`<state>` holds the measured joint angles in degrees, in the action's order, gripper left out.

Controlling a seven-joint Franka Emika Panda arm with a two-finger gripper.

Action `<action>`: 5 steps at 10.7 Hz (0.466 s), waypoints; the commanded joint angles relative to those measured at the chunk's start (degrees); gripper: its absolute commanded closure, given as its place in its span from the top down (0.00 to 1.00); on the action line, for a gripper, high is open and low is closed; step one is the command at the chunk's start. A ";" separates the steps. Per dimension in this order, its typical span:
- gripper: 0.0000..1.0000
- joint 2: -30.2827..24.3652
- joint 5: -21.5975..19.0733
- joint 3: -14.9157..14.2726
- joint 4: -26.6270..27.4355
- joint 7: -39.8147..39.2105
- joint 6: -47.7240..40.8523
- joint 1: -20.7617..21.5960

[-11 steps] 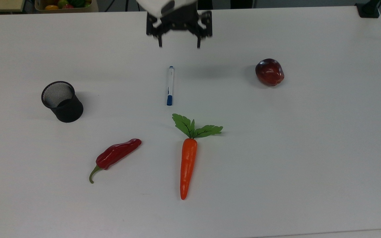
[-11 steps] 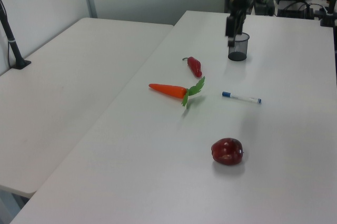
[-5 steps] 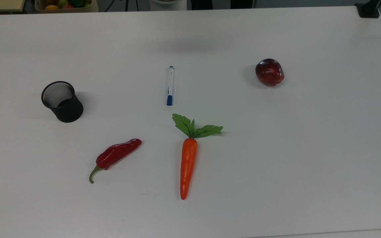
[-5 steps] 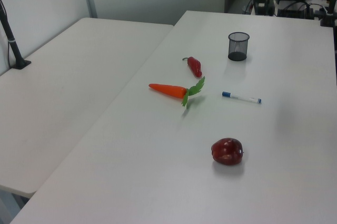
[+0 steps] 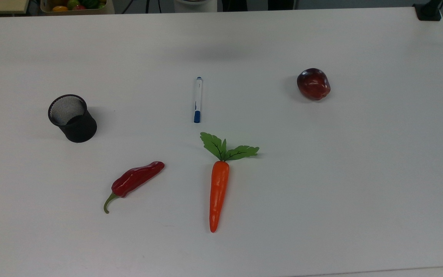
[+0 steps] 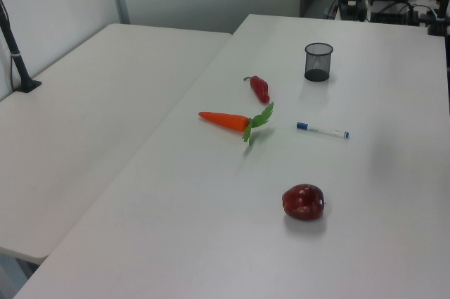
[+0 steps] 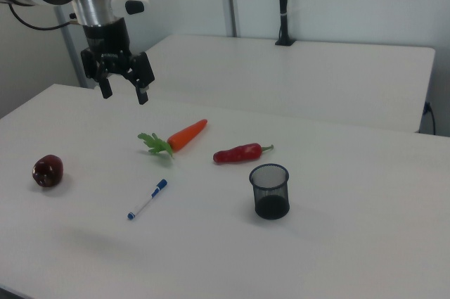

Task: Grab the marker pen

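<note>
Approach was the step in hand: the gripper (image 7: 124, 93) hung high over the table (image 5: 360, 192), fingers spread wide and holding nothing. The pen (image 5: 197, 99) lay flat and untouched mid-table, between the cup (image 5: 72, 118) and the apple (image 5: 313, 84), its blue cap pointing toward the carrot (image 5: 219, 191) leaves. Judging from the right view, the next move called for travelling over the pen's barrel, lining the fingers up across it and coming down to close.

Marker pen (image 5: 197, 99) flat on table (image 5: 360, 173) (above carrot (image 5: 218, 194) leaves).
</note>
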<state>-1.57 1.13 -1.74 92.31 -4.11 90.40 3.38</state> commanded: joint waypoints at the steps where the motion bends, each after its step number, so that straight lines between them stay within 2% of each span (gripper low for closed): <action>1: 1.00 2.35 0.63 0.16 -2.21 -0.20 0.84 0.39; 5: 1.00 2.97 0.54 0.25 -2.22 2.35 0.75 0.75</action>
<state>1.07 1.13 -1.53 90.61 -3.63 90.71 3.63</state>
